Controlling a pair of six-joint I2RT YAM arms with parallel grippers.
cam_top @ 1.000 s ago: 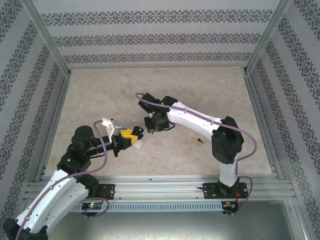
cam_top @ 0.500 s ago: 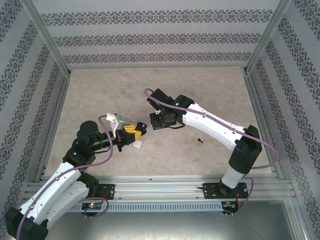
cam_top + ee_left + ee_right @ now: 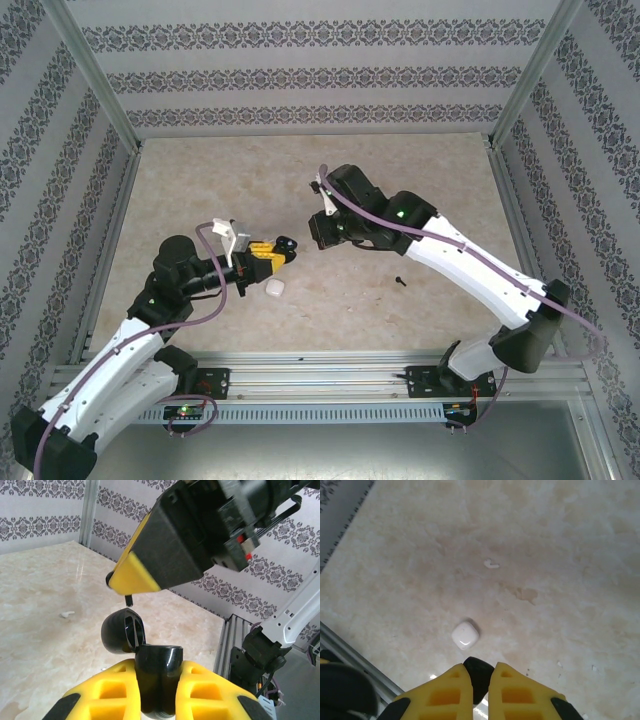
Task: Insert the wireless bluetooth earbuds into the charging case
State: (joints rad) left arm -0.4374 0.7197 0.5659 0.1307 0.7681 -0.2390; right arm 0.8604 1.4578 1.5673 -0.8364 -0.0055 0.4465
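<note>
My left gripper (image 3: 279,251) (image 3: 158,676) is shut on a glossy black case (image 3: 157,680) (image 3: 284,245) whose hinged lid (image 3: 122,631) stands open. Just above the lid, the right gripper (image 3: 318,236) (image 3: 480,677) is shut on a small black earbud (image 3: 479,676), its stem (image 3: 128,600) poking out under the yellow fingertip (image 3: 134,575). A small glossy white charging case (image 3: 275,288) (image 3: 465,635), rounded-square and closed, lies on the table below both grippers, touched by neither.
A tiny black piece (image 3: 400,281) lies on the beige table (image 3: 400,190) to the right of the grippers. A small white scrap (image 3: 491,564) (image 3: 66,614) rests further out. Aluminium rails (image 3: 330,372) line the near edge.
The right gripper has risen well up from the table. The left gripper has shifted slightly right with the black case, leaving the white case in the open.
</note>
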